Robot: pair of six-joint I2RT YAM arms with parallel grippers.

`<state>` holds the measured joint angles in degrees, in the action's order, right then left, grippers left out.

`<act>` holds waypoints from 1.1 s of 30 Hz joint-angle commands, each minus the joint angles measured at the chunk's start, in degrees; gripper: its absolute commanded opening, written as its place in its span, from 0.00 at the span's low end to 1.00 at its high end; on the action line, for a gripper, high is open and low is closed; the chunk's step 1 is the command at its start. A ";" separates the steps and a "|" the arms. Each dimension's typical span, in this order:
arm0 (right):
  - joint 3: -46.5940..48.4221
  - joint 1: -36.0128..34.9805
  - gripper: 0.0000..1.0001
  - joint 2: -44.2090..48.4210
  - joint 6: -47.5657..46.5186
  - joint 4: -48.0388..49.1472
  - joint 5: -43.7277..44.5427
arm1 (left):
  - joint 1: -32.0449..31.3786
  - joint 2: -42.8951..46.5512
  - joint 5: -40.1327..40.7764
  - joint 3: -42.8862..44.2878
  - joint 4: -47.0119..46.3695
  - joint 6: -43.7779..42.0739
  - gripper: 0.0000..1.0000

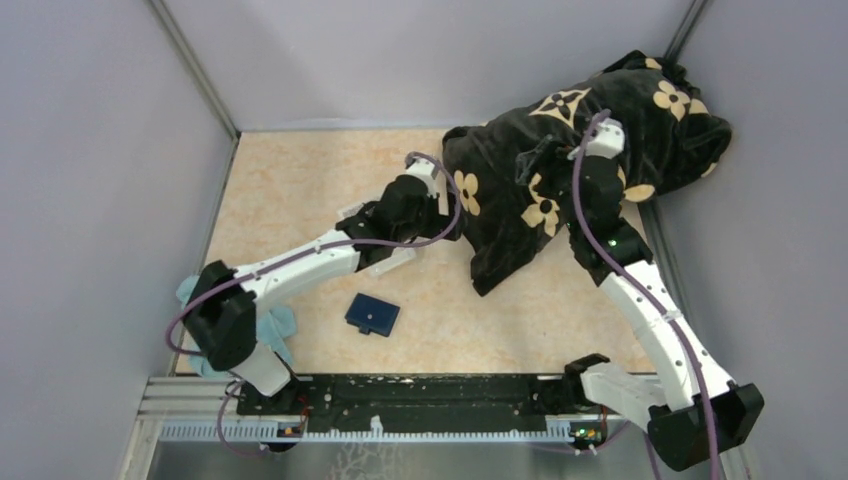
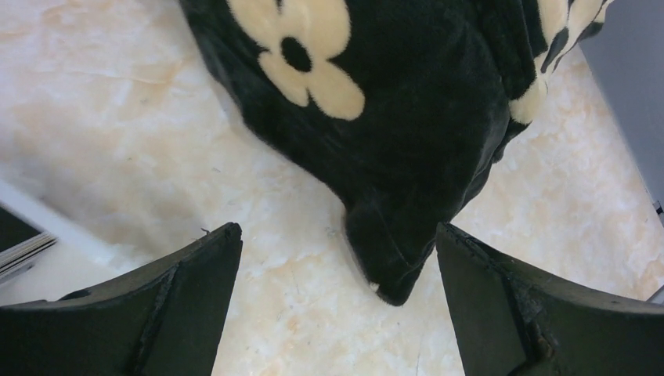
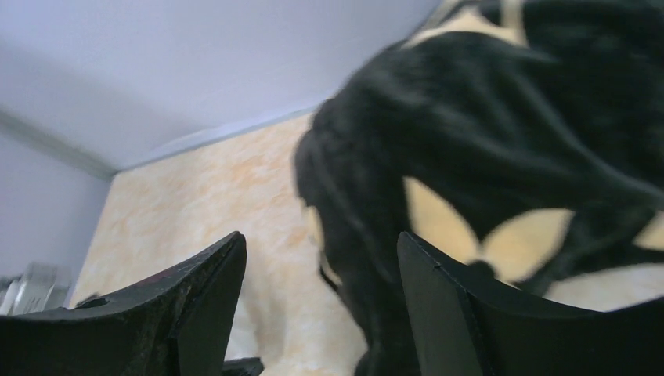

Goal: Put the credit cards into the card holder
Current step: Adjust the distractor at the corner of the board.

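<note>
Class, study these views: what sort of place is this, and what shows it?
Probably a robot test cell: left arm and right arm bolted to a rail, plain walls boxing in the tabletop, props like a navy wallet.

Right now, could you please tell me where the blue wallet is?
In the top view, the wallet lies closed on the table, left of centre near the front edge, beside the left arm and apart from the black flowered cloth.

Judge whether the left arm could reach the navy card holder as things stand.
Probably yes. The card holder lies uncovered on the table, beside the left arm, whose open jaws point at the black floral cloth; it would need to draw back.
</note>
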<state>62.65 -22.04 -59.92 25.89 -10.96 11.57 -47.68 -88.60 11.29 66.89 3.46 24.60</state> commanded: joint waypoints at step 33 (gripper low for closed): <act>-1.96 41.10 0.81 -44.91 22.30 45.83 -25.36 | 1.27 -43.30 -17.17 24.11 -5.83 3.58 0.97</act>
<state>55.20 18.13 -100.07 45.32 18.02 -5.13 -46.68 -127.79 -4.27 90.30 -3.66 27.68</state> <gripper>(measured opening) 0.886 0.983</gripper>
